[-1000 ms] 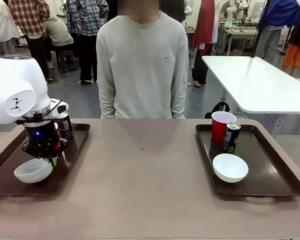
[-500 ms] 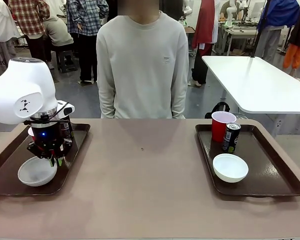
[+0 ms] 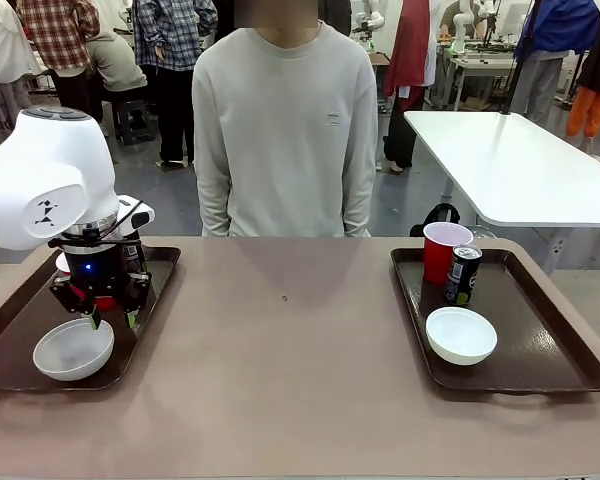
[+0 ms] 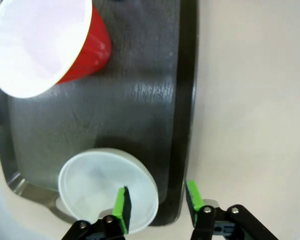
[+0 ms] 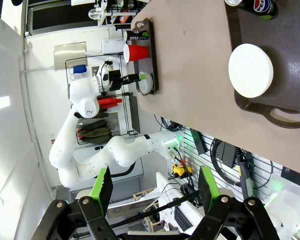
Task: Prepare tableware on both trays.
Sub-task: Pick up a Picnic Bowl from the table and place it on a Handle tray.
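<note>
Directly below the left tool (image 3: 110,320), white bowl (image 3: 72,349), jaws parted, untouched.

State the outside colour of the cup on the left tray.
Red, with a white inside; the cup shows best in the left wrist view.

1. My left arm (image 3: 45,180) is glossy white, rounded, with a small black marking.
2. Its black left gripper (image 3: 110,318) has a blue light, green pads and silver screws.
3. My right gripper (image 5: 157,187) looks alike.
</note>
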Robot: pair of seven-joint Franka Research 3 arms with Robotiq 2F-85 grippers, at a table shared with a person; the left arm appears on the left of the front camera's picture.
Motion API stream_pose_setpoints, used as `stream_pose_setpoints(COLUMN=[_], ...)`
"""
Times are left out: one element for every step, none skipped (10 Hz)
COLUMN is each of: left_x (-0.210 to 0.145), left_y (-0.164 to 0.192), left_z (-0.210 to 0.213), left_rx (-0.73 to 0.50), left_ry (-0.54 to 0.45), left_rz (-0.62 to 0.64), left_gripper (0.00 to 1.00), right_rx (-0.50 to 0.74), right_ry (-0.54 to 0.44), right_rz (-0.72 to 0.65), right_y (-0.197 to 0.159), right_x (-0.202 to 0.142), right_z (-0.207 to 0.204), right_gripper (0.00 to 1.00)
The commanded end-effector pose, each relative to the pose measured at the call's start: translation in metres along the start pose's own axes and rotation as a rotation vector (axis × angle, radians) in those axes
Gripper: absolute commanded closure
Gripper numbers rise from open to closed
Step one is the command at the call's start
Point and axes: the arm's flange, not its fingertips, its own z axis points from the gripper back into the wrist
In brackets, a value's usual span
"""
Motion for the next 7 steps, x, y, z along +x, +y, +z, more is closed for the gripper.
stream_pose_setpoints(left_x=[-0.027,-0.030,-0.035,-0.045,-0.051,-0.023,-0.023], left_y=[0.005,0.008,0.012,0.013,0.012,0.003,0.003], left_z=[0.010,0.014,0.019,0.025,0.029,0.027,0.027], left_rx=[-0.010,-0.016,-0.019,-0.023,-0.006,-0.004,-0.004], left_ry=[-0.046,-0.047,-0.048,-0.061,-0.073,-0.065,-0.065], left_rz=[-0.014,-0.013,-0.020,-0.011,-0.001,-0.011,-0.011], left_gripper=[0.39,0.00,0.19,0.00,0.11,0.11,0.11], right_rx=[0.021,0.021,0.021,0.021,0.021,0.021,0.021], right_ry=[-0.001,-0.001,-0.001,-0.001,-0.001,-0.001,-0.001], right_rz=[0.003,0.003,0.003,0.003,0.003,0.003,0.003], right_y=[0.002,0.002,0.002,0.002,0.002,0.002,0.002], right_x=[0.000,0.000,0.000,0.000,0.000,0.000,0.000], right_z=[-0.001,-0.001,-0.001,-0.001,-0.001,-0.001,-0.001], right_gripper=[0.10,0.10,0.10,0.10,0.10,0.10,0.10])
